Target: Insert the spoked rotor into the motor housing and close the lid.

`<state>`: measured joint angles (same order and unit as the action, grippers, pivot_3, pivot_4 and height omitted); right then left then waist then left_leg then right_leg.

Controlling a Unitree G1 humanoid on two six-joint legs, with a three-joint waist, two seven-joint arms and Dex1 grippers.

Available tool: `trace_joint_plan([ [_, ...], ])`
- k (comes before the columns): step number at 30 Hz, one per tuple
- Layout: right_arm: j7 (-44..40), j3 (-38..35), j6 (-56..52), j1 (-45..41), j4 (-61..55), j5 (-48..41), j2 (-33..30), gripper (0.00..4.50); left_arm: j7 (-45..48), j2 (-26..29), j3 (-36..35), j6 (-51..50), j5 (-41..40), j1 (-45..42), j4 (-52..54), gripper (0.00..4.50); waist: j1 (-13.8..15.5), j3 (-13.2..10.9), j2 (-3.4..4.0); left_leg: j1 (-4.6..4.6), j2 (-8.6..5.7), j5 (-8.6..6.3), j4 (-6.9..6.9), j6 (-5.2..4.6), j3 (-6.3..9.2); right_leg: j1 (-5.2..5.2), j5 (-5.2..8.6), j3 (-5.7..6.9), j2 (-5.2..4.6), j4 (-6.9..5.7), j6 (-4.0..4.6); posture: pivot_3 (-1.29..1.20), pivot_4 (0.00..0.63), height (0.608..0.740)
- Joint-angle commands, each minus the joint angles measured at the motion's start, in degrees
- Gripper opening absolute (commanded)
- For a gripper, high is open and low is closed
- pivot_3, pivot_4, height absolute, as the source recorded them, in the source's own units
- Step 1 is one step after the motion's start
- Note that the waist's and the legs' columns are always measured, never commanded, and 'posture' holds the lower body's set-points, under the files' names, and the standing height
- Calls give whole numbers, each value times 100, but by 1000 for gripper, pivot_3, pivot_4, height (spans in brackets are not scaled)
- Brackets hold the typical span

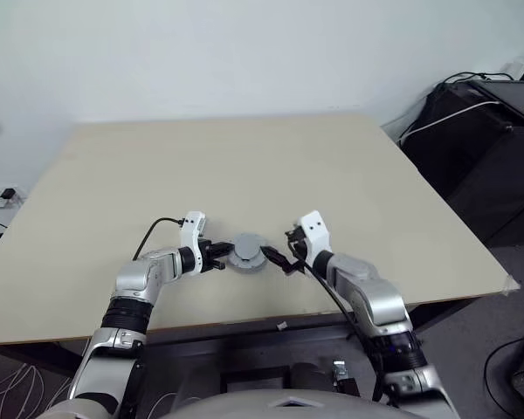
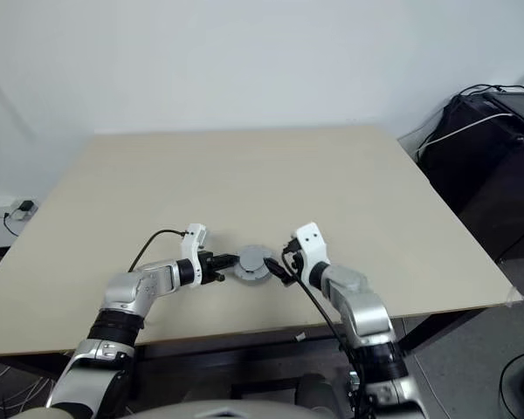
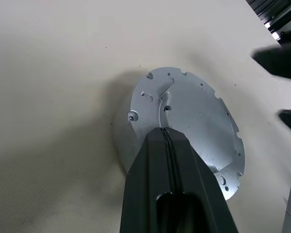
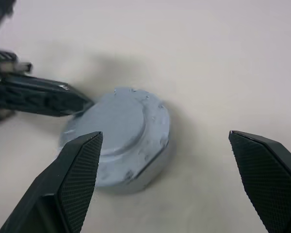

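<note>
The left gripper (image 1: 218, 255) is closed, its tips touching the near-left edge of the lid (image 1: 247, 251); the right gripper (image 4: 165, 184) stands wide open just beside it, holding nothing; the lid sits on the motor housing near the bench (image 1: 271, 166) front edge; I judge the rotor is inside and the lid on, perhaps only needing pressing down.
</note>
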<state>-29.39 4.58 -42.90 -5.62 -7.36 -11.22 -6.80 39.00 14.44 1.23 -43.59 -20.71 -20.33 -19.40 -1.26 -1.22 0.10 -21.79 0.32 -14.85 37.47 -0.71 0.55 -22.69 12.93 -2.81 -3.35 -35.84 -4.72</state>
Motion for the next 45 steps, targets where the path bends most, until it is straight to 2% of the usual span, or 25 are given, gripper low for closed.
trace_joint_plan([
  [1,293,-282,-544,155,-361,-460,264,4462,16,-39,207,-98,94,44,-43,0,-3,-1,0,0,0,0,0,0,1,1,0,0,0,0,0,0,0,740],
  [6,843,-1037,-1272,133,-102,-1174,1018,4462,44,-38,262,-88,152,39,-75,0,-6,-1,-1,1,-1,-1,2,2,-4,0,-2,0,-9,0,-3,0,0,740],
  [15,1549,-1768,-1456,-415,698,-2073,1498,4462,29,8,228,-82,158,100,14,0,-16,-1,-1,1,-4,-3,-7,2,-4,-2,0,1,-13,4,-2,0,0,740],
  [29,1753,-1515,-1497,-783,1074,-3339,1628,4462,-56,8,214,-112,127,265,175,0,-77,-3,2,5,-6,-3,-19,0,-4,0,8,-3,-13,5,-3,0,0,740],
  [45,1788,-1135,-1185,-1282,2055,-2920,1559,4462,-70,-17,209,-113,143,306,240,0,-139,-2,2,8,-1,-2,-20,-1,-6,-1,9,-4,-5,1,-3,0,0,740],
])
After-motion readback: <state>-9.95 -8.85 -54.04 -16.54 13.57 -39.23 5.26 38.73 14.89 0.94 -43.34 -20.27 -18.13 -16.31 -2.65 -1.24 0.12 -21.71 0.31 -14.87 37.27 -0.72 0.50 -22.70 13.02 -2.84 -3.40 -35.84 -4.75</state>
